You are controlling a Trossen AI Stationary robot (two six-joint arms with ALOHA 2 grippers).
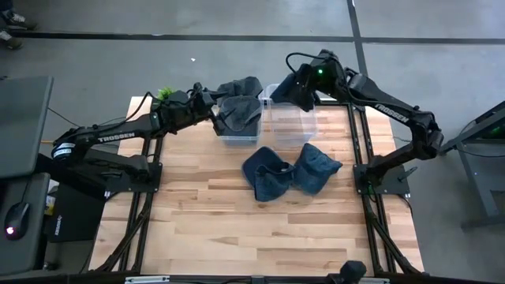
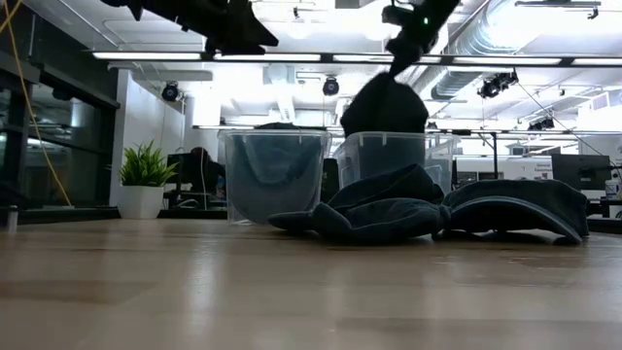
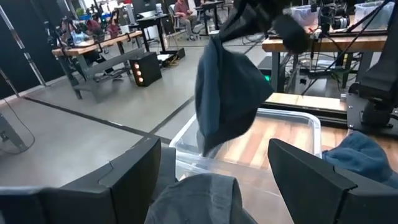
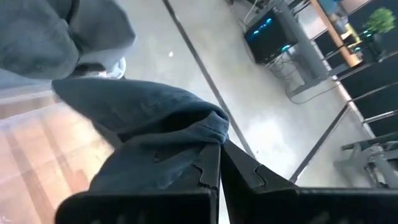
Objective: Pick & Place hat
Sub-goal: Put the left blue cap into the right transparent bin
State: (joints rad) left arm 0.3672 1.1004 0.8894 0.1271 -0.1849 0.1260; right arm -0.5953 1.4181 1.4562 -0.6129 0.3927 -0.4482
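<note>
Starting at nine o'clock on the table (image 1: 205, 229) in the high view, the left gripper (image 1: 215, 113) is hovering at the rim of the left bin (image 1: 239, 136), its fingers (image 3: 127, 177) standing spread with nothing between them and a grey hat (image 3: 198, 198) lying just below in that bin; this arm appears to be waiting. Moving toward twelve o'clock, the right bin (image 1: 293, 126) is sitting just beside the left one, clear-walled and, as far as can be seen, not yet holding a hat. Above its far edge the right gripper (image 1: 302, 95) is hanging with its fingers pressed together on a fold of a dark blue hat (image 2: 384, 105), which is dangling over that bin. At about five o'clock from the bins, two more dark hats (image 1: 290, 172) are lying on the wood, touching each other. The step in hand looks to be the placing: to do it well, the right arm should be carrying the hat toward the bin's middle and lowering until the cloth is sitting well below the rim before the fingers are parting, since a release from this height near the edge risks the brim draping over the wall.
</note>
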